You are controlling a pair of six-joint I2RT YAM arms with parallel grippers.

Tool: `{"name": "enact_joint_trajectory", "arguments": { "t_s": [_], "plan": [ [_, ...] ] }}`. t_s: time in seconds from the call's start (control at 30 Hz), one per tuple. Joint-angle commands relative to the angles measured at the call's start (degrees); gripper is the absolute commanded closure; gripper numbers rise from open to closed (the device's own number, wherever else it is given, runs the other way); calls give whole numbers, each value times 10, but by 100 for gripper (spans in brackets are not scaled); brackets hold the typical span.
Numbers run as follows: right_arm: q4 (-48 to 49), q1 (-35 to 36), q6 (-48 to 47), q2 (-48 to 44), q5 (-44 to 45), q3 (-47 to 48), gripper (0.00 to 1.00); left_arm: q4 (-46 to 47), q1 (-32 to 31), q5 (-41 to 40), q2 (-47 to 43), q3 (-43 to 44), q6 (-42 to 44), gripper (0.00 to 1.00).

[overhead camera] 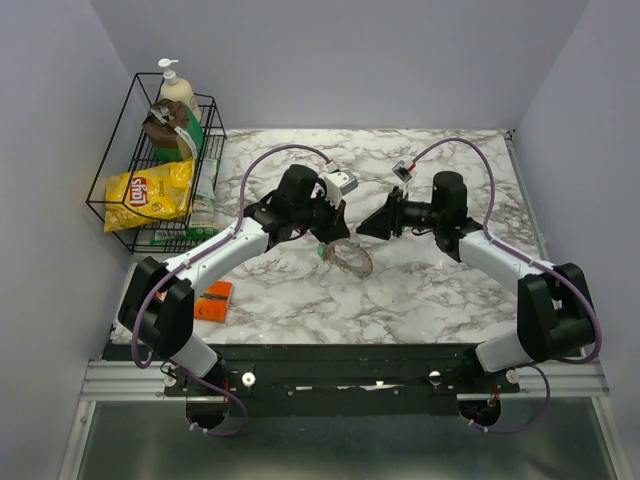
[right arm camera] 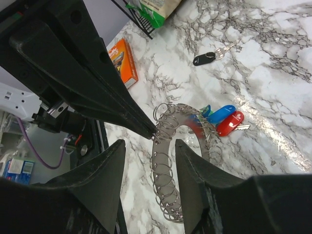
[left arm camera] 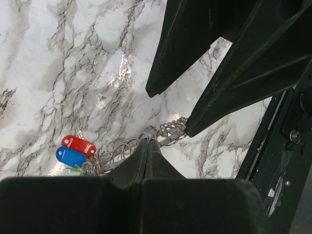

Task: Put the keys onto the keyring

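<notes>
Silvery keyring (right arm camera: 163,187) is pinched at its rim in the left gripper (right arm camera: 152,134), whose fingers are closed tight on the wire. The right gripper (right arm camera: 150,146) stands part-open, with one finger on each side of the ring's near rim. Red key (right arm camera: 229,124), blue key (right arm camera: 222,113) and green key (right arm camera: 205,109) sit at the ring's far side, beyond the right fingertips. A black-headed key (right arm camera: 204,59) lies loose on the marble table (right arm camera: 273,73), farther ahead of that gripper.
</notes>
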Motion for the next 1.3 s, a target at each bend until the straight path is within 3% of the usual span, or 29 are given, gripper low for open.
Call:
{"name": "enact_joint_trajectory", "arguments": {
  "t_s": [0.0, 0.47, 0.87, 1.27],
  "plan": [
    [16, 4, -4, 12, -34, 10, 47, 20, -3, 24, -20, -8, 8, 100],
    [50, 5, 2, 50, -32, -18, 52, 111, -2, 36, 11, -35, -39, 100],
    [85, 5, 17, 60, -43, -26, 58, 119, -2, 51, 28, -27, -36, 100],
    [93, 0, 22, 70, -21, -47, 57, 186, 5, 34, 48, -70, -77, 100]
  ]
}}
